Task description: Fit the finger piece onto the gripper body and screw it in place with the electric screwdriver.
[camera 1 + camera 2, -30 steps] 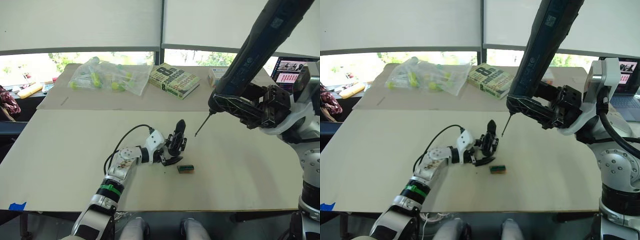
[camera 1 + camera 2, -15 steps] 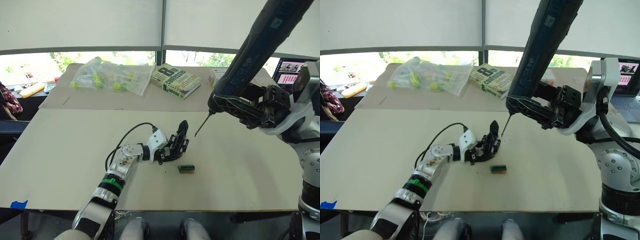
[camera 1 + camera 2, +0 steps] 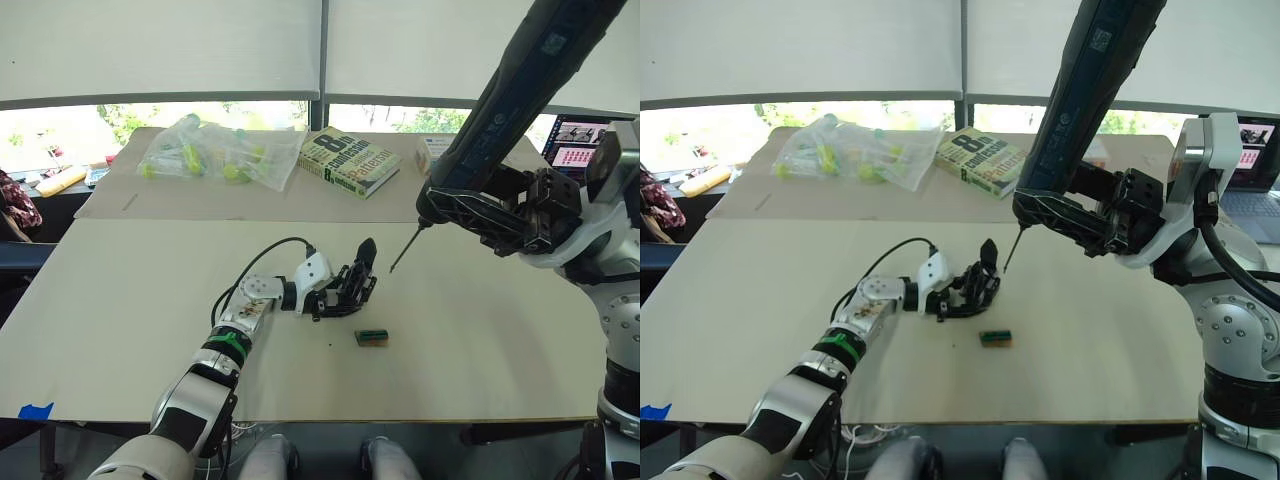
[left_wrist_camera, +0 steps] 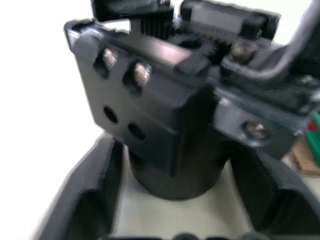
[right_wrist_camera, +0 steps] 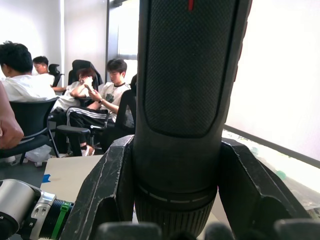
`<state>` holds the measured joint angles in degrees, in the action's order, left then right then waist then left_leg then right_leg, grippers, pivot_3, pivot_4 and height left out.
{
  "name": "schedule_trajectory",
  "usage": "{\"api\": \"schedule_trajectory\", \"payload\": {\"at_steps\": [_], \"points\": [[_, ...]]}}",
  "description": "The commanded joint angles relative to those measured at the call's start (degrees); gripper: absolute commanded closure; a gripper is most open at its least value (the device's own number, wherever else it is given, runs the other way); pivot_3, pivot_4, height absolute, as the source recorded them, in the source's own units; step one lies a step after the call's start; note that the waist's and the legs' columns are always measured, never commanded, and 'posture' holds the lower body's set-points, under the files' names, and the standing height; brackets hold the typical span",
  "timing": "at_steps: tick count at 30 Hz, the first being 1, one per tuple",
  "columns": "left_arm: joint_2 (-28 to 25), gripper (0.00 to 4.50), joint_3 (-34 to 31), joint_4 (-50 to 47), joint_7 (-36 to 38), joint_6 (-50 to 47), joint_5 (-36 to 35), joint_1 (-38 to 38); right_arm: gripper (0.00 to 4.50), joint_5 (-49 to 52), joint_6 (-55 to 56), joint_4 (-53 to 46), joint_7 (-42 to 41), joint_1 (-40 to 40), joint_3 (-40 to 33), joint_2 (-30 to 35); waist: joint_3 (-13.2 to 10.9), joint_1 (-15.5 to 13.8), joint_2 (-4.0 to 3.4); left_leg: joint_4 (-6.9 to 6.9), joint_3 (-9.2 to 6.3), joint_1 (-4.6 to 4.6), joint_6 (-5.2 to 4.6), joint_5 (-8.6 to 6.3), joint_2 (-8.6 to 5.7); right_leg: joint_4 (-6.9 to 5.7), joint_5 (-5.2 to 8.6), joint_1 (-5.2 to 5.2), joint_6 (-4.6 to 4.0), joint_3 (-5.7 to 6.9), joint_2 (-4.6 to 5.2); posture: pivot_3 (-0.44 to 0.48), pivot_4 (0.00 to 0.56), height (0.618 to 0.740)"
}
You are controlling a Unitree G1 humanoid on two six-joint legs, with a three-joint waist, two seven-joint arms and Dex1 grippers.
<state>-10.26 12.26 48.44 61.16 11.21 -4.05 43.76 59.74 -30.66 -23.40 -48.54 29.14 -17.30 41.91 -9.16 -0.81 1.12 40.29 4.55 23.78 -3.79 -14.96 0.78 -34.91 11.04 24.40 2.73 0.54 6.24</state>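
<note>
My left gripper point(image 3: 338, 296) is shut on the gripper body point(image 3: 352, 284), a small black assembly held just above the table point(image 3: 150, 290) at its middle. The body's pointed black finger point(image 3: 366, 253) sticks up and leans right. In the left wrist view the body's round base point(image 4: 175, 172) sits between my fingers point(image 4: 87, 197), below a block with two screws and two empty holes. A separate finger piece is hidden. My right gripper point(image 3: 520, 218) is shut on the electric screwdriver point(image 3: 525, 85). Its thin bit point(image 3: 403, 250) slants down, ending just right of the pointed finger, apart from it.
A small green and brown block point(image 3: 372, 338) lies on the table just in front of the body. At the back lie a book point(image 3: 350, 160), a clear bag of green-yellow items point(image 3: 215, 155) and a white box point(image 3: 435, 150). A laptop point(image 3: 575, 148) stands far right.
My left wrist has turned, and the gripper body now leans further to the right in its grip. The screwdriver and the right arm have held still.
</note>
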Motion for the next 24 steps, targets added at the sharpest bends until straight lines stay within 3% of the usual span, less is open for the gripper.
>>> {"api": "schedule_trajectory", "payload": {"at_steps": [1, 11, 24], "points": [[0.25, 0.04, 0.26, -3.17, -3.23, -0.02, 1.66, -2.80, 2.55, 1.83, -0.04, -1.72, 0.14, 1.34, -2.05, 0.75, 0.00, 0.02, 0.00, 0.00, -0.01, 0.00, 0.00, 0.00, 0.00, 0.00, 0.00, 0.00, 0.00, 0.00, 0.00, 0.000, 0.150, 0.740], [1.13, 0.04, 1.80, -18.02, -6.02, -8.59, 0.98, -9.85, 2.55, 1.42, 0.11, -0.88, -0.23, 2.33, -1.02, 0.36, 0.00, 0.03, 0.00, -0.02, -0.01, 0.01, -0.02, -0.01, 0.00, 0.02, 0.00, 0.01, 0.00, 0.00, 0.03, 0.000, 0.150, 0.740], [0.39, 0.04, 1.27, -21.09, -9.04, -12.53, 0.81, -12.63, 2.55, 1.32, 0.10, -0.54, -0.18, 3.06, -0.34, 0.03, 0.00, 0.10, 0.00, -0.02, -0.01, 0.00, -0.02, -0.01, -0.01, 0.03, 0.00, 0.01, 0.00, 0.01, 0.04, 0.000, 0.150, 0.740]]}}
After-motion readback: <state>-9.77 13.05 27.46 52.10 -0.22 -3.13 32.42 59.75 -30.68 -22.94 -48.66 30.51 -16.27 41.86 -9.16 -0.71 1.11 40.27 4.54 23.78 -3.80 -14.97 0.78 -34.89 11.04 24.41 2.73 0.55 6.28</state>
